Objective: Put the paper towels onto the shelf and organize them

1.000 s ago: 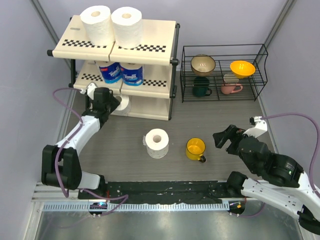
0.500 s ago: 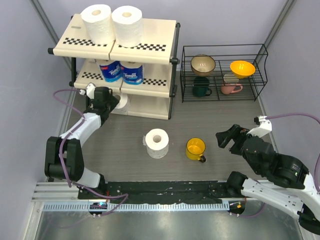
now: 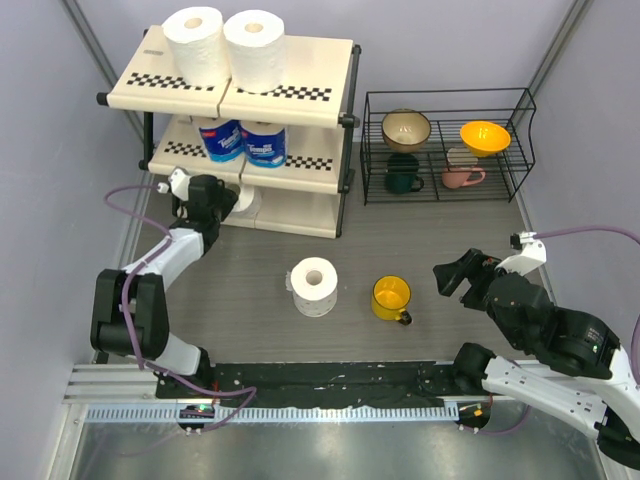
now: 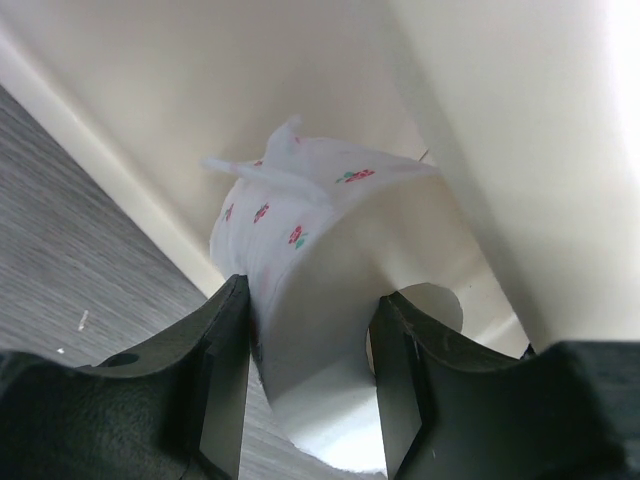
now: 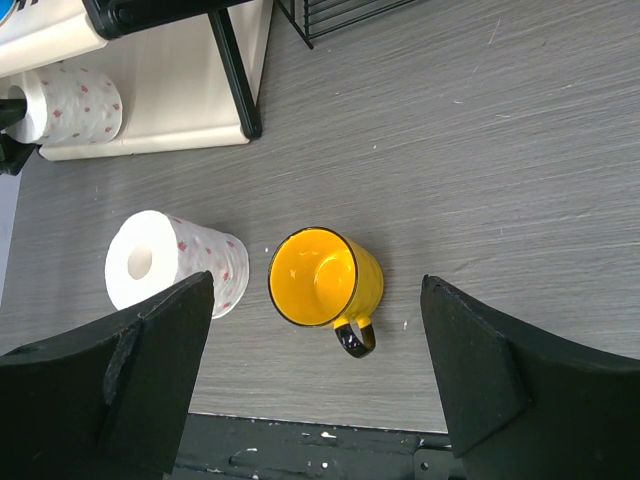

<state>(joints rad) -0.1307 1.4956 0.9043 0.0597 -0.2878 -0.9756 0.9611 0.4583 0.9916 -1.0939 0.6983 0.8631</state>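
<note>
The shelf point(image 3: 300, 96) stands at the back left. Two bare white paper towels point(image 3: 195, 40) point(image 3: 255, 45) stand on its top board. Two blue-wrapped rolls point(image 3: 222, 142) point(image 3: 264, 146) sit on the middle tier. A flower-printed roll point(image 3: 246, 202) point(image 4: 330, 250) lies at the bottom tier. My left gripper point(image 3: 228, 200) point(image 4: 310, 385) is shut on this roll's wall, one finger in the core. Another roll point(image 3: 314, 285) point(image 5: 175, 265) rests on the table centre. My right gripper point(image 3: 450, 275) point(image 5: 318, 290) hovers open to its right, holding nothing.
A yellow mug point(image 3: 391, 297) point(image 5: 322, 278) stands beside the loose roll, under the right gripper's view. A black wire rack point(image 3: 520, 150) with bowls and mugs stands at the back right. The shelf's black leg point(image 5: 235, 85) meets the table near the bottom board.
My left arm has drawn its elbow in and nudged the held roll slightly toward the bottom tier. The right gripper has drifted a little to the right.
</note>
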